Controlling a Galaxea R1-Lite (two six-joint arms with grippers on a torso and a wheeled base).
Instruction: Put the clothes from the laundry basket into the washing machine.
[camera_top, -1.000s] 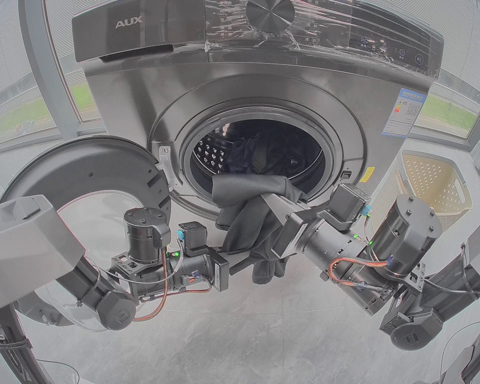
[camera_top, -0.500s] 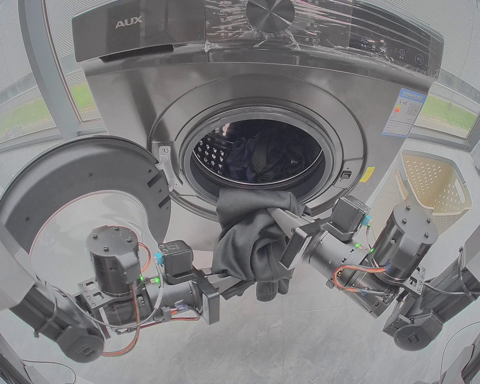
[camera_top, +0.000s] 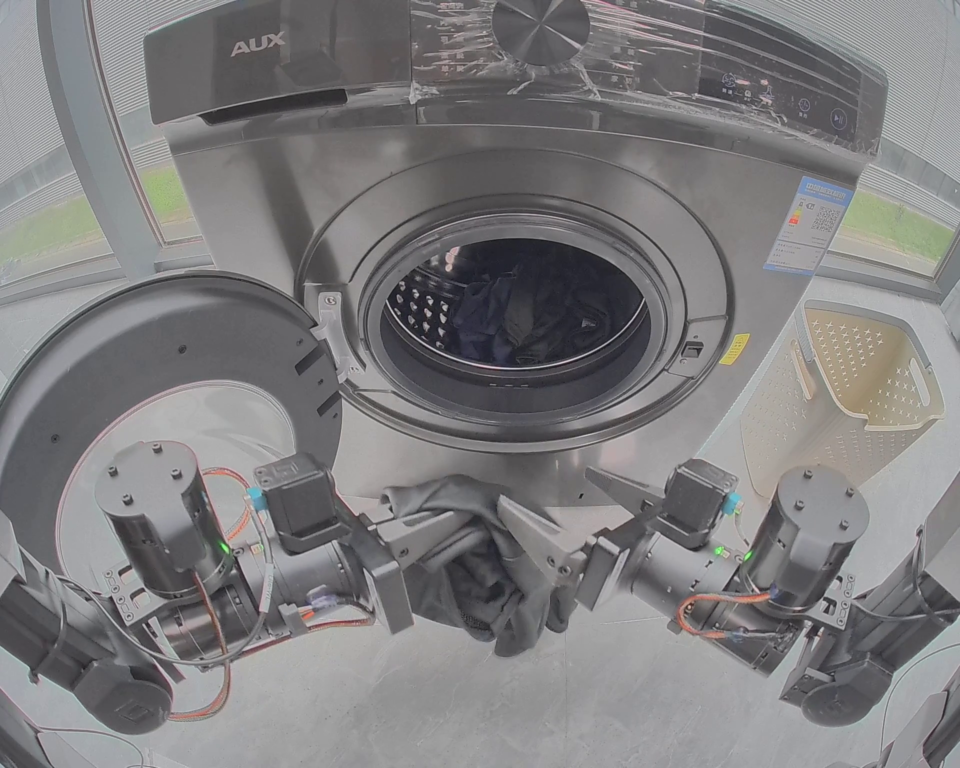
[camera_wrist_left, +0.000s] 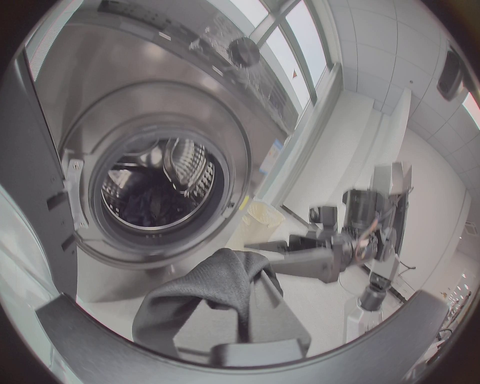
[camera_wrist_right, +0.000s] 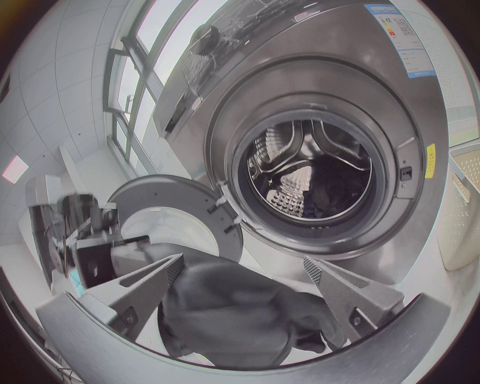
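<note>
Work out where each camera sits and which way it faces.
Head view: on the head, looking down at the washing machine; left pincer and right pincer show.
Left wrist view: on the left wrist, facing the drum; own pincer holds the grey garment.
Right wrist view: on the right wrist, facing the drum; own open fingers show.
Shared: drum and garment.

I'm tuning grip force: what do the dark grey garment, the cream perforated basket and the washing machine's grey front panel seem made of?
Dark grey garment: soft knit cloth, matte; a fine weave and limp folds show. Cream perforated basket: probably moulded plastic, matte; stiff walls with regular holes. Washing machine's grey front panel: brushed metal or a metal-look coating, satin sheen; which one is unclear.
</note>
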